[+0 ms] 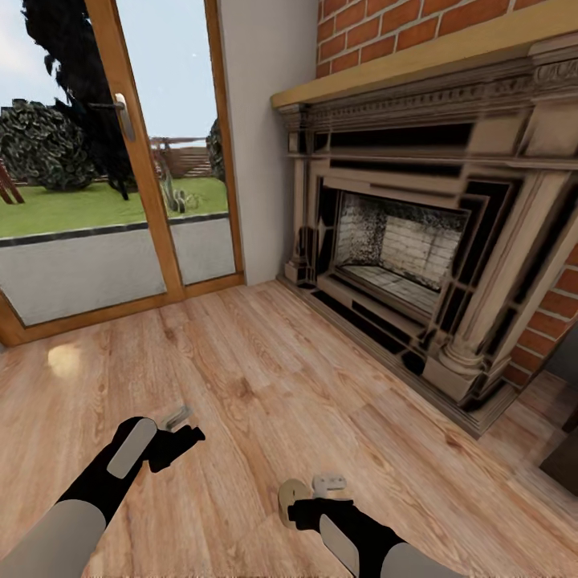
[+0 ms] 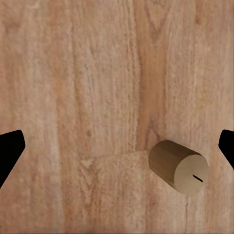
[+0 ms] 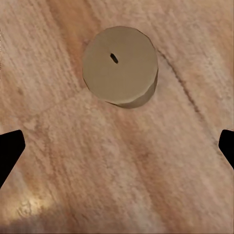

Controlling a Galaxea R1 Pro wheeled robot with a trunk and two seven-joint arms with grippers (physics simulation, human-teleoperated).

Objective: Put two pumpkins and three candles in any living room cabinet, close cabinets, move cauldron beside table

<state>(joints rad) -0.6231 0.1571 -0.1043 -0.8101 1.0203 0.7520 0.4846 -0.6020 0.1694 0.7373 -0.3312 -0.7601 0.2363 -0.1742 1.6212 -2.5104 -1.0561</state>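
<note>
Right wrist view: candle (image 3: 120, 66) beyond the open right end effector (image 3: 117, 151).

Both arms grey on the upper segments, black forearms with a grey oval panel. Left gripper (image 1: 178, 425) and right gripper (image 1: 321, 486): black bodies, black fingers.

Candle (image 1: 291, 499): one short, thick cylinder, cream-beige, plain sides. Stands upright on the light wood plank floor (image 1: 265, 377) of the living room, on open boards in front of the fireplace and well apart from it. Flat round top (image 3: 120, 65) bears a small dark slot at its centre. The left wrist view shows the same candle (image 2: 178, 166) at an angle, the side wall in shade, top face paler.
</note>
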